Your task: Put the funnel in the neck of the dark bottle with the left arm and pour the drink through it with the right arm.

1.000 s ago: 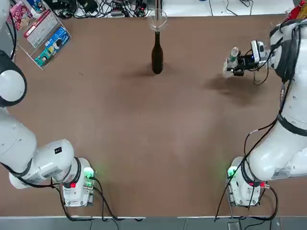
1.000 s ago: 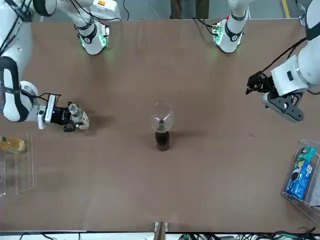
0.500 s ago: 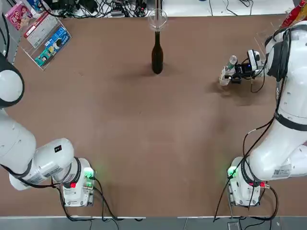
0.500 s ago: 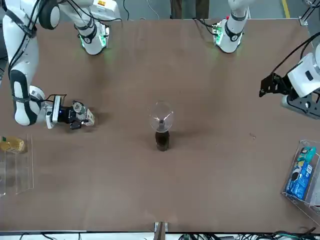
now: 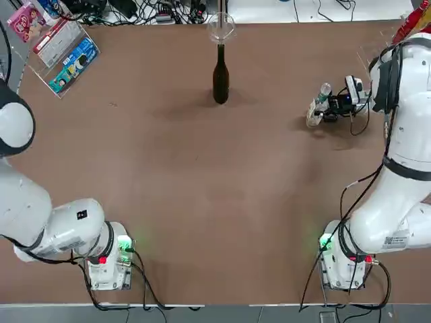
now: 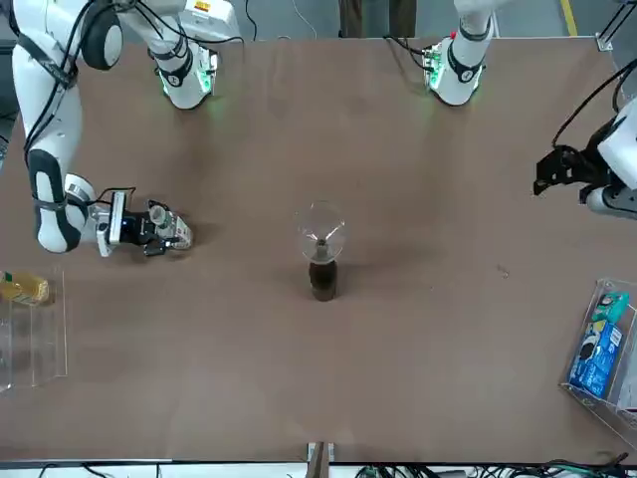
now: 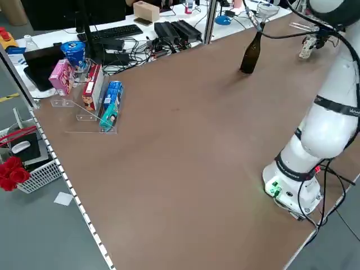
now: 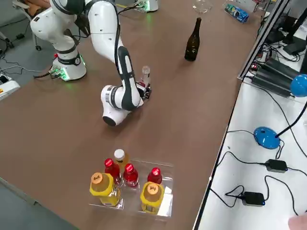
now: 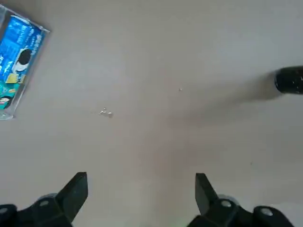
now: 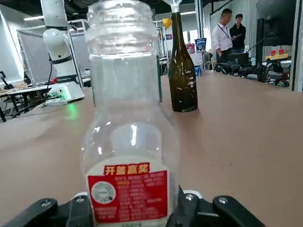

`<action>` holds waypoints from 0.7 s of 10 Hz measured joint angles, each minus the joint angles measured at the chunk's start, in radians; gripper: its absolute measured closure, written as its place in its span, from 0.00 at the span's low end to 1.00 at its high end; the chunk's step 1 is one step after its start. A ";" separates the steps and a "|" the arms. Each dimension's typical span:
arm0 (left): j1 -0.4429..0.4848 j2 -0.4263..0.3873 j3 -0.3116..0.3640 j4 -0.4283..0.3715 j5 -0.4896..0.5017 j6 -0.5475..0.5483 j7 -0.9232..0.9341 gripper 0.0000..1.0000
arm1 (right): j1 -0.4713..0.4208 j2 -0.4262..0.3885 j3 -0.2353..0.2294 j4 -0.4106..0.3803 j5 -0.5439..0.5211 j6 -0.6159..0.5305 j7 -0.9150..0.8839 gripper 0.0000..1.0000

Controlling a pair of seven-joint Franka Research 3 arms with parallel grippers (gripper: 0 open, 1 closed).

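Funnel [image 5: 221, 27] seated in dark bottle [image 5: 220, 75] near table's far edge. Right gripper [image 5: 323, 110] clenched on drink [image 5: 317, 104], upright near right edge. Left gripper [image 9: 141, 189] released, raised near left edge.

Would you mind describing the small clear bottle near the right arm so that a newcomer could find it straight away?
Start at the brown table and go to its right side, where the right gripper reaches in low. Between its fingers stands the drink, a small clear plastic bottle that looks empty, with no cap and a red label. Unlike the tall dark bottle mid-table, which has the funnel on top, it is short and see-through.
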 joint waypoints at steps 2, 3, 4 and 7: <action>-0.157 -0.094 0.178 -0.096 -0.032 0.039 -0.020 0.00 | 0.000 0.018 0.000 0.004 0.004 -0.011 -0.003 0.48; -0.187 -0.121 0.218 -0.115 -0.038 0.040 -0.023 0.00 | 0.000 0.019 0.000 0.005 0.004 -0.012 -0.003 0.47; -0.189 -0.130 0.227 -0.118 -0.039 0.039 -0.023 0.00 | 0.000 0.019 0.000 0.006 0.005 -0.014 -0.003 0.44; -0.188 -0.118 0.229 -0.114 -0.039 0.039 -0.029 0.00 | 0.000 0.019 0.000 0.010 0.005 -0.027 -0.003 0.30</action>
